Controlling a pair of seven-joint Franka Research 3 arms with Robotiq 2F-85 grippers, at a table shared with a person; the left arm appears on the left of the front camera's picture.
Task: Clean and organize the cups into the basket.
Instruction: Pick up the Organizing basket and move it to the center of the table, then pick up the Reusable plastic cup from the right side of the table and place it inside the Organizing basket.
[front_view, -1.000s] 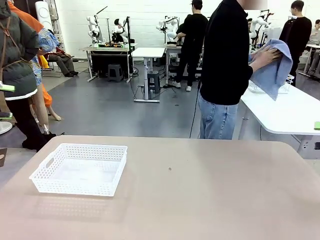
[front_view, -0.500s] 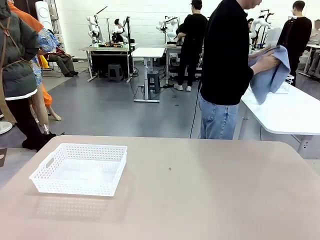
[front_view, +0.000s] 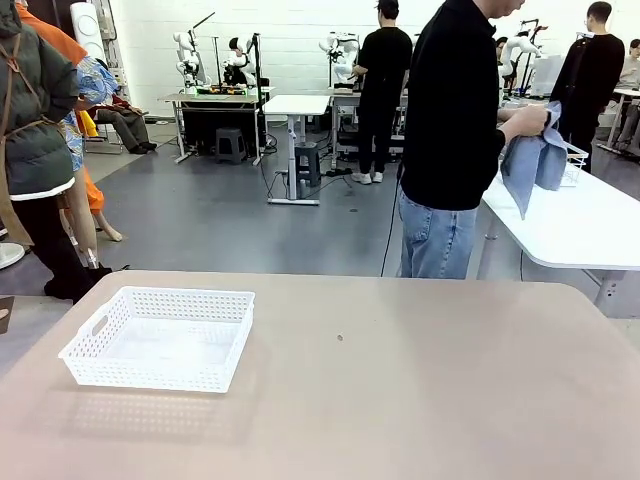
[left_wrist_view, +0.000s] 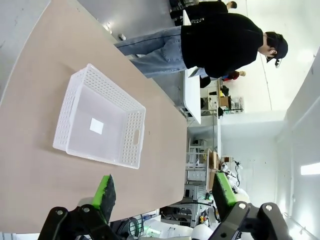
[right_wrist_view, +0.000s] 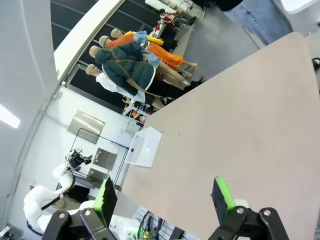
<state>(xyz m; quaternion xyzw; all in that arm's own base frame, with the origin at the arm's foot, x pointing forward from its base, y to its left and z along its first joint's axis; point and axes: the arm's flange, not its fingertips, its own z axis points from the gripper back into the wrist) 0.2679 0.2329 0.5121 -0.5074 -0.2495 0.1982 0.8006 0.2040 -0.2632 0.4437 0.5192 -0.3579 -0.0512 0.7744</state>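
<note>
1. As the front view showed, the white lattice basket (front_view: 160, 338) stood upright on the left part of the tan worktop (front_view: 430, 390), well apart from the right edge.
2. The left pincer (left_wrist_view: 163, 189) hung above the worktop with its 2 green pads spread wide, gripping nothing; the basket lay ahead of it.
3. The right pincer (right_wrist_view: 164, 196) was likewise wide and gripped nothing, over bare worktop.
4. Beyond the far edge, a person (front_view: 450, 120) stood turned aside, holding a blue cloth (front_view: 535, 160).
</note>
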